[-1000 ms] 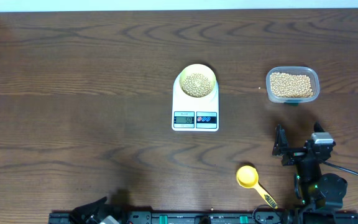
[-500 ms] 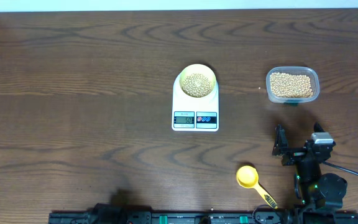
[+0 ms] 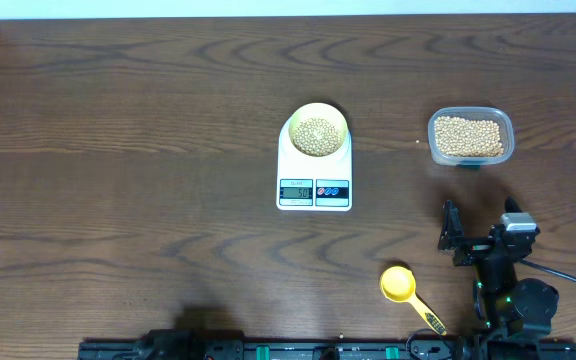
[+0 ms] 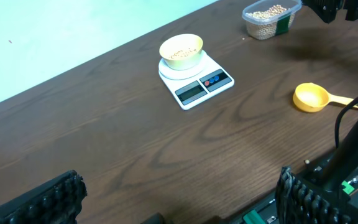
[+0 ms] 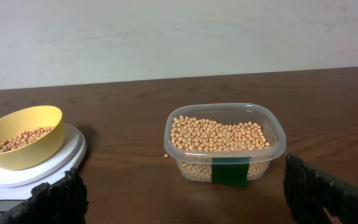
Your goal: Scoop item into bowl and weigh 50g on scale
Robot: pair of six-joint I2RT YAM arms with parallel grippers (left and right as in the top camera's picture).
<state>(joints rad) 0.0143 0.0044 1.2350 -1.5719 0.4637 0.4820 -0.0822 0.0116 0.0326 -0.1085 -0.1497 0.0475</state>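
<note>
The bowl (image 3: pixel 317 129), small, round and pale yellow, sits on the round platform at the far end of the white scale (image 3: pixel 314 170), which stands near the middle of the table (image 3: pixel 118 150). A shallow heap of beige-tan beans (image 3: pixel 316 134) lies in the bottom of the bowl, well below its rim. The scale's grey display (image 3: pixel 296 190) and its three coloured buttons (image 3: pixel 332 190) face the near side.

To the right of the scale and well apart from it stands a clear plastic tub (image 3: pixel 470 137) with a green label, nearly full of the same beans. A bright yellow scoop (image 3: pixel 399 284) lies empty on the table at the near right, its handle running toward the near edge.

The right claw (image 5: pixel 182 186) points at the tub with its fingers spread wide and nothing between them. The left claw (image 4: pixel 179 177) is likewise wide apart and empty, held high by the near edge.

The digits on the display are too small to read in any view. In the right wrist view the scale is cut off at the left, only part of it showing. From overhead the left arm is hardly seen at the near edge.

Bare table stretches across the whole left half and along the far side. The scoop's handle end lies close to the black rail (image 3: pixel 268 350) at the near edge, just left of the right arm's base.
</note>
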